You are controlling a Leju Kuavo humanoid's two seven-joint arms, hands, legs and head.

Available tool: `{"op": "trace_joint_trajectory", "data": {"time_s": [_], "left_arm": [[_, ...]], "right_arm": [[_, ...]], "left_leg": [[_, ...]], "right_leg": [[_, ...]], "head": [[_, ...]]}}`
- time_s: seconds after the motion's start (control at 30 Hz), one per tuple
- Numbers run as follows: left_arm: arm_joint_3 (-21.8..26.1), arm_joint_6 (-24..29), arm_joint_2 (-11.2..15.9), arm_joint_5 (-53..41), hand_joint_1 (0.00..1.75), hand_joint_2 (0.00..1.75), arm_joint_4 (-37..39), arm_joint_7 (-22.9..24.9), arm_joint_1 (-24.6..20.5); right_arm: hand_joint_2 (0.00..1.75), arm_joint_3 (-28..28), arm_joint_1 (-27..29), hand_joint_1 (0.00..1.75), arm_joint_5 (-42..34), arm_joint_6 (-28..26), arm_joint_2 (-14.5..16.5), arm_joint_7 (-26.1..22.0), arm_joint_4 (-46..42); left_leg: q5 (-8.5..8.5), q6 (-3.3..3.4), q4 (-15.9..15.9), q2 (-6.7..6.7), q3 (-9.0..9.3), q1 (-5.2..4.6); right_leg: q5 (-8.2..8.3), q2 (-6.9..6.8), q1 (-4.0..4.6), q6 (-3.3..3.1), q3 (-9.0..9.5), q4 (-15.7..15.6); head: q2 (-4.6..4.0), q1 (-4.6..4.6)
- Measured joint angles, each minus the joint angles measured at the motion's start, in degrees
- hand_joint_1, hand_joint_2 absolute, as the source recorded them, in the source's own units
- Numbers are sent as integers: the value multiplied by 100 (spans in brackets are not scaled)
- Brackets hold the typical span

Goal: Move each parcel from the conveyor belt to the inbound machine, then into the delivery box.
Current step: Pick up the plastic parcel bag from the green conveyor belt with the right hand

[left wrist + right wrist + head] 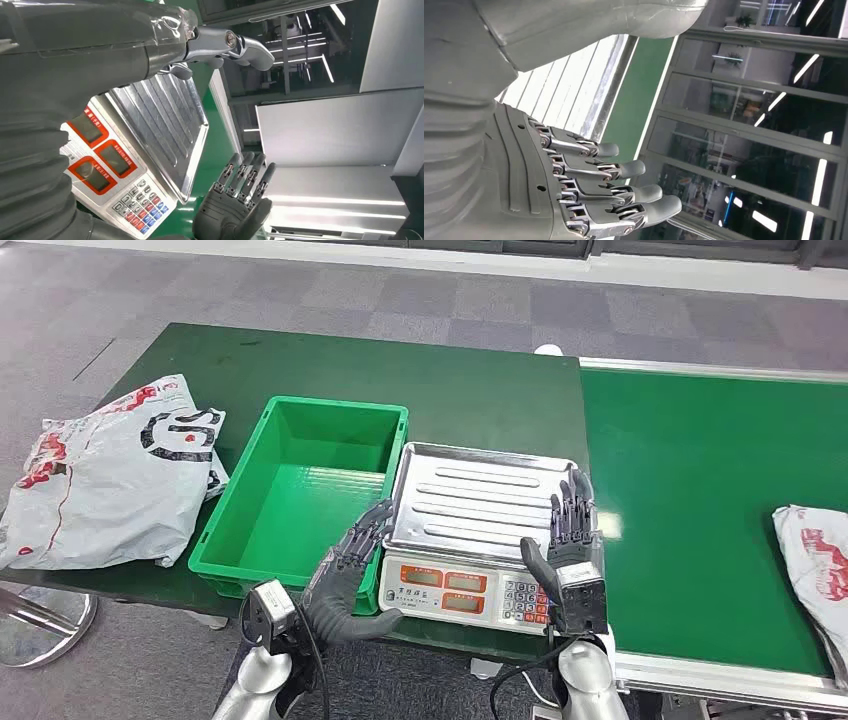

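Note:
The inbound machine is a weighing scale (470,585) with a bare steel tray (485,502) and red displays; the tray (165,125) also shows in the left wrist view. My left hand (345,575) is open at the scale's left front corner, fingers spread, holding nothing. My right hand (572,550) is open at the tray's right edge, palm toward the scale; the same right hand (235,205) shows in the left wrist view. A white parcel with red print (815,565) lies on the green conveyor belt (700,510) at the far right. The green delivery box (300,495) stands empty left of the scale.
A large grey-white parcel bag (110,475) lies on the green table's (470,390) left end, partly over the edge. Grey carpet floor (300,290) lies beyond the table. A metal rail (720,680) runs along the conveyor's near edge.

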Motion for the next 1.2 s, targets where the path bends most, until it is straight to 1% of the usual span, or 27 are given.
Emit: {"op": "trace_joint_trajectory", "data": {"time_s": [0.23,0.33,0.5,0.57,0.67,0.77,0.83,0.9,1.0,1.1,1.2], "left_arm": [[7,-14,0,0,0,175,43,-13,-25],[7,-15,0,0,0,175,51,-21,-36],[7,-21,0,0,0,175,51,-34,-42],[8,-27,2,1,0,175,51,-49,-47],[9,-31,15,10,0,175,53,-70,-51],[18,-31,52,44,0,175,54,-103,-28],[43,-26,88,81,0,175,49,-128,18],[86,-6,121,112,0,175,19,-141,88],[154,25,171,150,0,175,-109,-121,221],[206,27,204,168,0,175,-235,-80,324],[238,27,216,168,0,175,-308,-55,363]], "right_arm": [[175,0,0,0,8,-21,-1,-3,0],[175,0,-8,0,131,-136,-18,18,-1],[175,-1,-101,0,442,-373,-148,114,-30],[175,-22,-172,0,679,-513,-234,215,-76],[175,-200,-452,0,1281,-625,-514,625,-198],[175,-563,-903,0,2057,-715,-951,1050,-237],[175,-828,-1166,0,2318,-727,-1256,1184,-211],[175,-1086,-1316,0,2378,-730,-1517,1253,-146],[175,-1439,-1295,0,2392,-863,-1819,1308,40],[175,-1686,-1178,0,2338,-1004,-2007,1273,229],[175,-1809,-1116,0,2393,-1057,-2119,1319,338]], "left_leg": [[0,0,0,0,0,0],[0,0,0,0,0,0],[0,0,0,0,0,0],[0,0,1,1,0,-1],[2,3,2,1,0,-6],[6,9,6,0,-1,-13],[6,11,9,-2,-1,-16],[5,13,12,-4,-1,-16],[1,18,13,-8,-3,-16],[-2,17,11,-7,-6,-16],[-4,17,10,-3,-6,-16]], "right_leg": [[0,0,0,0,0,0],[0,0,0,0,0,0],[0,0,0,0,0,0],[1,1,-1,0,0,0],[5,1,-6,4,0,0],[10,-2,-13,11,4,0],[12,-2,-16,14,5,-1],[12,-4,-15,15,6,-2],[10,-8,-15,17,7,-4],[9,-7,-15,18,3,-4],[7,-4,-14,17,0,-4]], "head": [[-2,0],[-2,0],[-2,0],[-2,0],[-2,0],[-2,0],[-2,0],[-2,0],[-2,0],[-2,1],[-2,1]]}}
